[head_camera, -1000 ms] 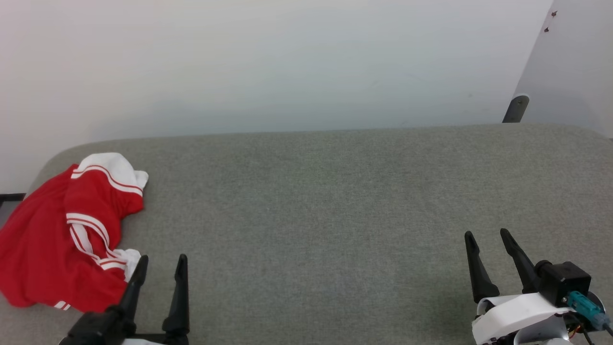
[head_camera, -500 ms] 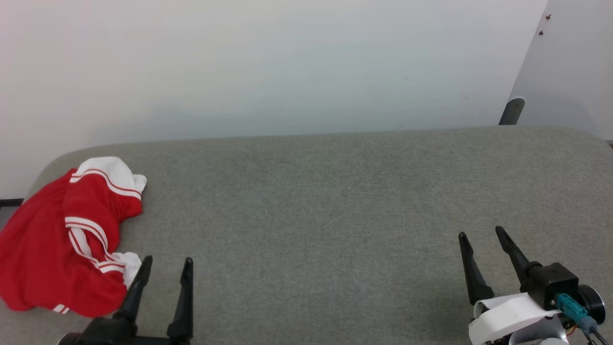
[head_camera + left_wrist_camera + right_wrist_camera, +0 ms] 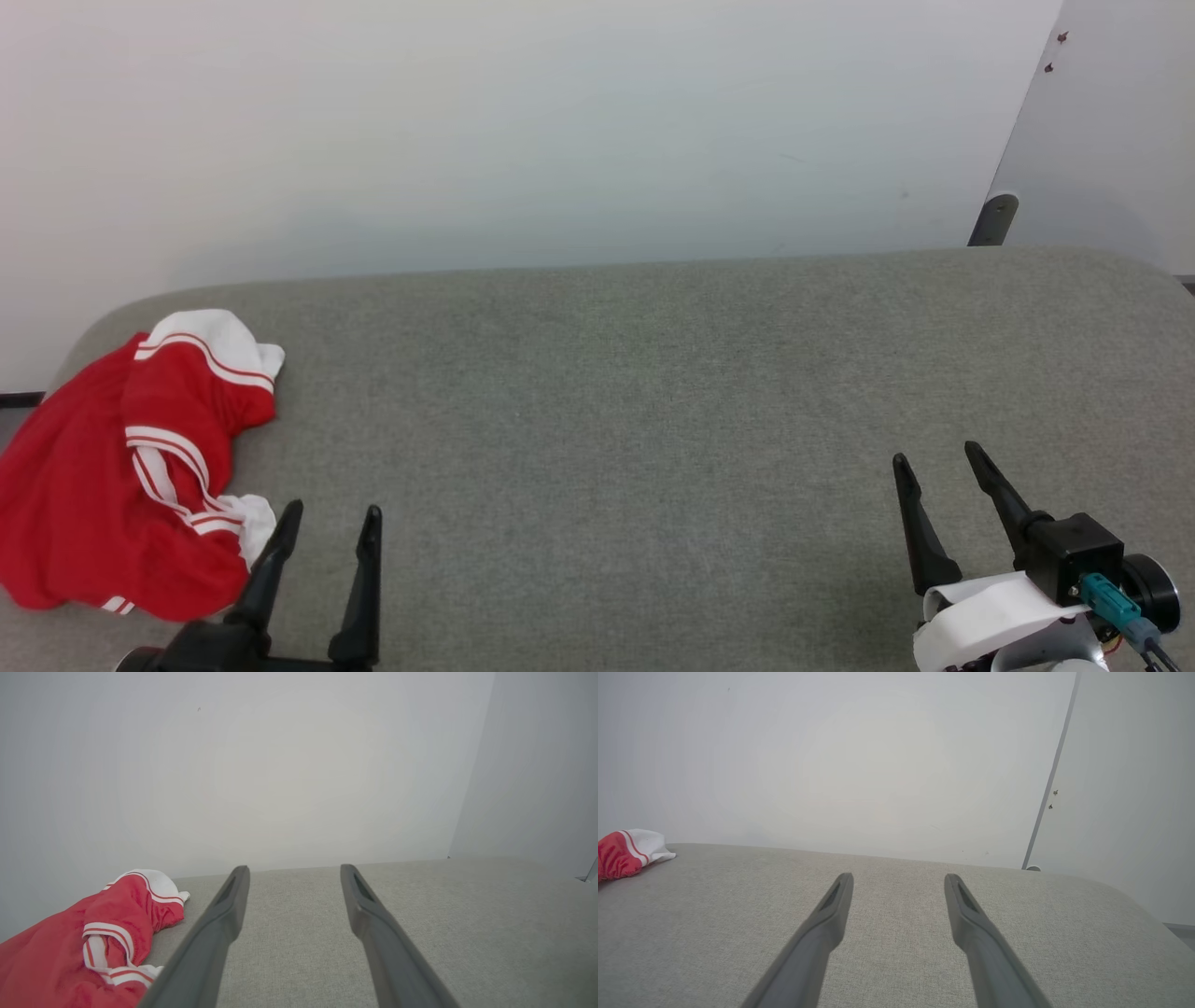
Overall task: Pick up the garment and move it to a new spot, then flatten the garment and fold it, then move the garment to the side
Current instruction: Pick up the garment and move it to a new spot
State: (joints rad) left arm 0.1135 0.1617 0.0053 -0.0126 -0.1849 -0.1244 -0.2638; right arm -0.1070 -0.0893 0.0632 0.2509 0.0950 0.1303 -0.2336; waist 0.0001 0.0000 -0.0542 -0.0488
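Observation:
The garment (image 3: 103, 467), bright red with white striped sleeve ends, lies crumpled at the left end of the grey padded surface (image 3: 653, 392). My left gripper (image 3: 333, 510) stands open just right of its near edge, nothing between the fingers. In the left wrist view the garment (image 3: 84, 947) sits at the lower left, beside the open left gripper (image 3: 294, 871). My right gripper (image 3: 934, 453) is open over the bare surface at the lower right, far from the cloth. The right wrist view has a white sleeve end of the garment (image 3: 630, 851) at the far left edge and the open right gripper (image 3: 899, 879).
A pale wall (image 3: 523, 131) runs behind the padded surface. A second wall panel (image 3: 1120, 140) angles in at the right, with a dark bracket (image 3: 994, 219) at its foot. The surface's rounded left and right ends fall away.
The head view has shifted a little, so the whole picture slid. Both grippers stay open and the garment lies as before.

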